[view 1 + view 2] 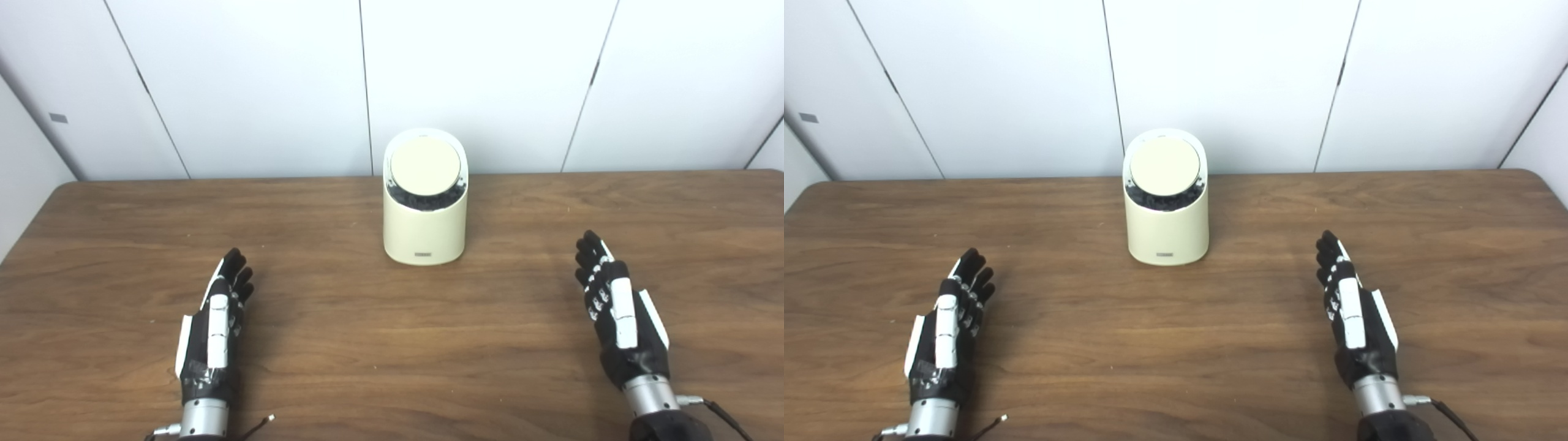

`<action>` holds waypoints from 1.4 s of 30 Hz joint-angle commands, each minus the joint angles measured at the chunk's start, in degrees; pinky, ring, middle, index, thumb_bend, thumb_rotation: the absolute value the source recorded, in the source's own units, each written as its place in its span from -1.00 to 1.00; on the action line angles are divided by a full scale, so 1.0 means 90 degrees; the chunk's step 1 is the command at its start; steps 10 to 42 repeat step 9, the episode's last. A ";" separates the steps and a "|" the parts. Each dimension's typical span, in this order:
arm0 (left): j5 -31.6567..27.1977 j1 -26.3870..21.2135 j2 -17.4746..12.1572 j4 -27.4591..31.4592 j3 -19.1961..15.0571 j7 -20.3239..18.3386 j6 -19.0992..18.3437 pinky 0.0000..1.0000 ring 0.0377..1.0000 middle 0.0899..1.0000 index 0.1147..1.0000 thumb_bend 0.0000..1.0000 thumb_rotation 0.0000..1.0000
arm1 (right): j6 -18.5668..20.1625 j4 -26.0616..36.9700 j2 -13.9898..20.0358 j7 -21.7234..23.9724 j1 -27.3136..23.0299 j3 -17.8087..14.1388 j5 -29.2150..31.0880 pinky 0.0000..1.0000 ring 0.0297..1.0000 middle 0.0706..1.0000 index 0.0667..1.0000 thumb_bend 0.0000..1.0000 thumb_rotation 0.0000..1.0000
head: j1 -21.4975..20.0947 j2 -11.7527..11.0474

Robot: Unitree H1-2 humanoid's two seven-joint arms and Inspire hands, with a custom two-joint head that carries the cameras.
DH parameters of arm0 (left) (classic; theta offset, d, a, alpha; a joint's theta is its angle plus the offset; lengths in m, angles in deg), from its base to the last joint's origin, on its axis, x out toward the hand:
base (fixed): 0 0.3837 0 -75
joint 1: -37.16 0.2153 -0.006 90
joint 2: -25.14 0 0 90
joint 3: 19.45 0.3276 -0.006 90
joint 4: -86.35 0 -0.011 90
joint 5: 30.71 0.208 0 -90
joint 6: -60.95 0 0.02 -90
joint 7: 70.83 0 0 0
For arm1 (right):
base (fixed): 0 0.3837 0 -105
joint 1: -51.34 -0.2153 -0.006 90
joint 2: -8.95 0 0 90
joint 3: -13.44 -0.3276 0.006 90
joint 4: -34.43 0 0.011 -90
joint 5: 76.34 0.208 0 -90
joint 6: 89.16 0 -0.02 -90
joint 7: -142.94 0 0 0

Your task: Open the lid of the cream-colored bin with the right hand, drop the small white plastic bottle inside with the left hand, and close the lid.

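The cream-colored bin [424, 226] stands upright at the middle back of the wooden table [392, 343]. Its round tilted lid [425, 162] sits in the top opening, with a dark gap showing along the lid's lower edge. My left hand [215, 324] rests over the table at the front left, fingers straight and apart, holding nothing. My right hand [615, 309] mirrors it at the front right, also open and empty. Both hands are well short of the bin. No small white plastic bottle is visible in either view.
White wall panels [478, 79] rise right behind the table's far edge. Thin cables [726, 416] trail from both wrists near the front edge. Bare wood lies between the hands and the bin.
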 commanded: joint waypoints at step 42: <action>-0.0019 0.0092 -0.0080 -0.0014 -0.0032 -0.0053 0.0150 0.94 0.91 0.92 0.90 0.06 0.79 | -0.0206 0.0100 0.0057 0.0026 -0.0130 -0.0032 0.0094 1.00 0.97 0.93 0.94 0.16 1.00 | 0.0006 0.0003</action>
